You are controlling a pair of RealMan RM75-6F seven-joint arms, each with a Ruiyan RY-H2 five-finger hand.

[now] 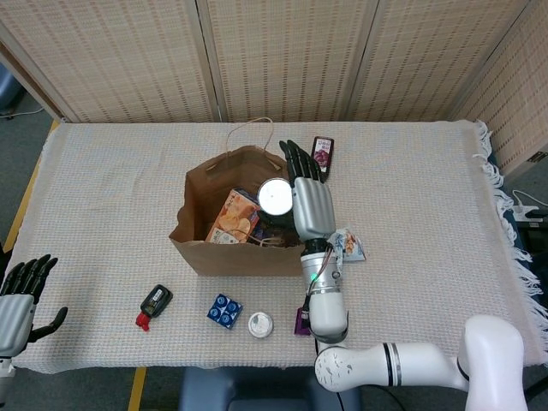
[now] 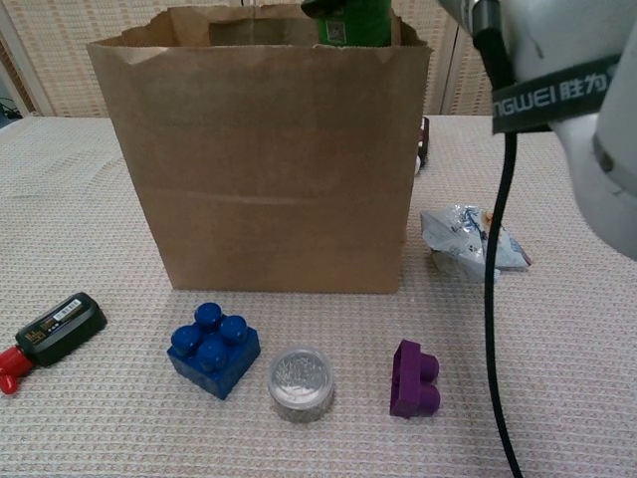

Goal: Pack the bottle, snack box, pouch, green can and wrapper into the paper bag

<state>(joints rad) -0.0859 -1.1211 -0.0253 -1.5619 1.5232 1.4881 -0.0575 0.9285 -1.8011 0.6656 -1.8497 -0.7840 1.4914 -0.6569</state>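
A: Where is the green can (image 1: 276, 198) being seen?

B: It is being held over the open mouth of the paper bag (image 1: 224, 231), upright, with its silver top facing the head camera. In the chest view its green body (image 2: 350, 20) is showing just above the bag's rim (image 2: 249, 179).

A: And the right robot hand (image 1: 310, 204)?

B: It is being kept against the can's right side, fingers stretched along it toward the far edge of the bag. The thumb is hidden, so the grip is probably a clamp on the can, though that is not being shown plainly.

A: The left robot hand (image 1: 19, 301)?

B: It is being held at the near left corner of the tabletop (image 1: 111, 171), fingers apart, with nothing in it.

A: What else is being shown?

B: The snack box (image 1: 233, 218) is lying tilted inside the bag. The wrapper (image 1: 349, 245) is lying on the tabletop just right of the bag, and the pouch (image 1: 322, 155) is lying beyond the bag's far right corner. In front of the bag a blue brick (image 2: 213, 349), a small clear jar (image 2: 300, 380) and a purple brick (image 2: 414, 378) are lined up, and a black item with a red end (image 2: 50, 330) is lying to the left.
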